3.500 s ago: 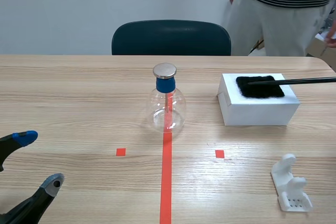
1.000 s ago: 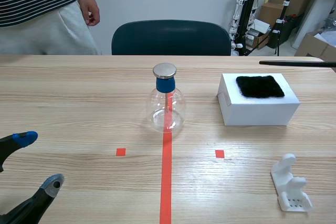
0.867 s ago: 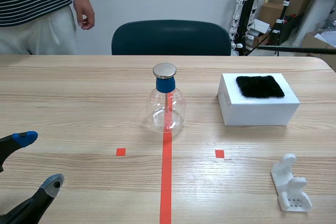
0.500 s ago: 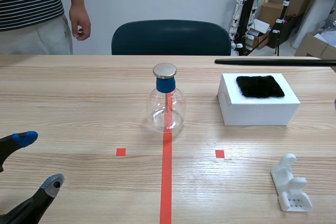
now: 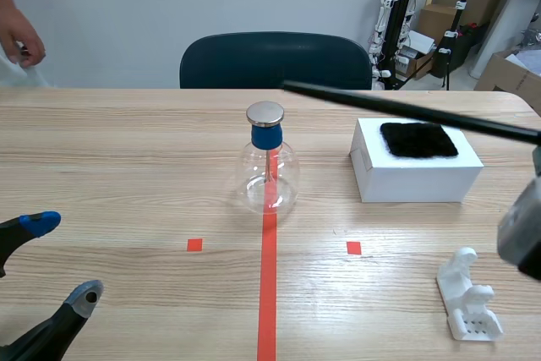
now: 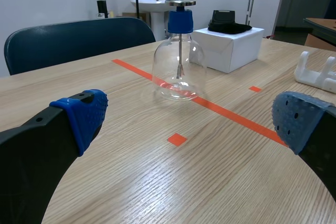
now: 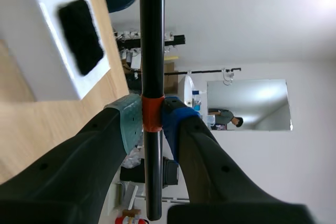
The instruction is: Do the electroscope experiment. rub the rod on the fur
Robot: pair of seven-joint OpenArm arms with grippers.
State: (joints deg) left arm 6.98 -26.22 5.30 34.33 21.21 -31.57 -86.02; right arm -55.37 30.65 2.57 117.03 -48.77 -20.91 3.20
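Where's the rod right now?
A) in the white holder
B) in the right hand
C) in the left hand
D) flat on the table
B: the right hand is shut on the rod at its orange band and holds it in the air over the table. The left hand is open with nothing in it, and the white holder has no rod in it.

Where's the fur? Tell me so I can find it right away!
On the wooden table, a white box sits to the right of the glass flask. The fur lies on top of the box: a flat, fuzzy black square, unlike the long, thin black rod.
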